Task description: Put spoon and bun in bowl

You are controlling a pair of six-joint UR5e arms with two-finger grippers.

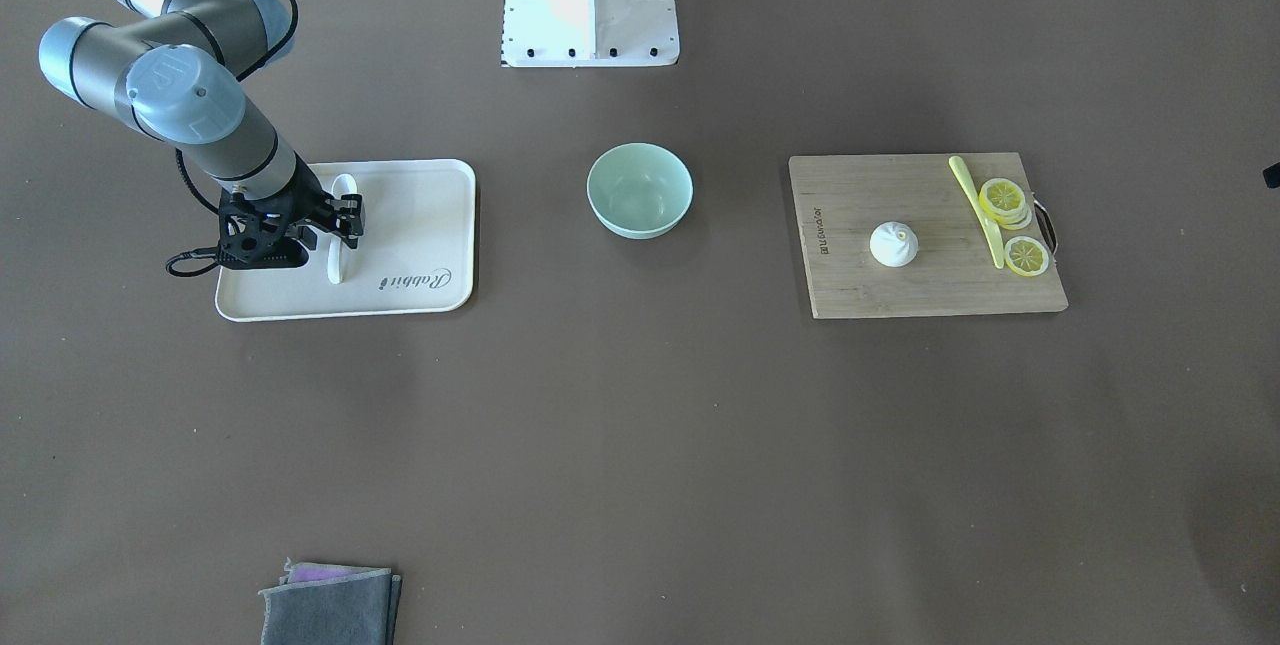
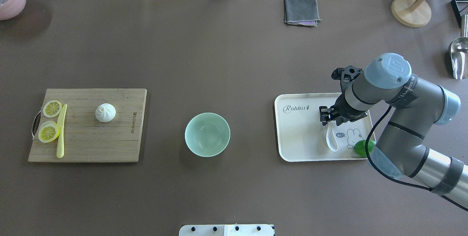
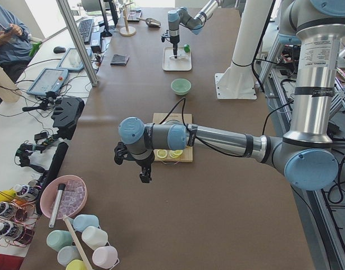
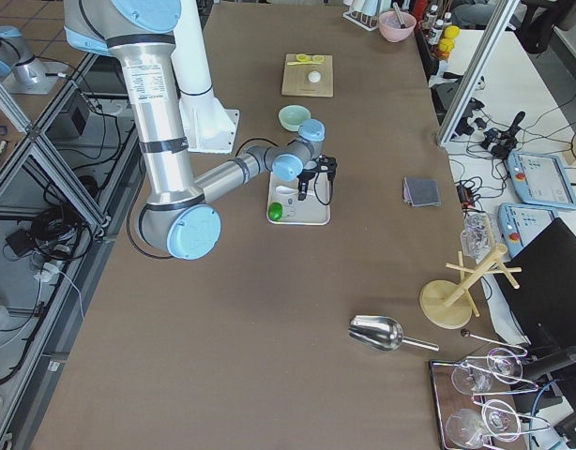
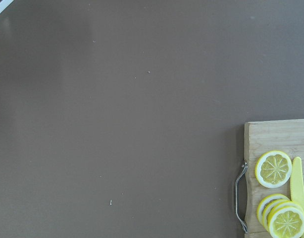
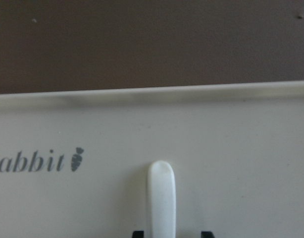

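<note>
- Fingers of your right gripper (image 2: 330,116) stand spread either side of the spoon (image 2: 332,140) handle. The wrist view shows a sliver of gap, so they are not pinching it.
- Spoon, white and glossy, lies flat on your cream tray (image 2: 296,144), right side of the overhead frame.
- Left gripper (image 3: 144,171) hangs over the matte brown table (image 2: 234,64); spread or pressed together, can't tell.
- Smooth mint bowl (image 2: 207,134) sits centre frame. The pleated white bun (image 2: 105,112) rests on the wooden board (image 2: 109,144), far left.
</note>
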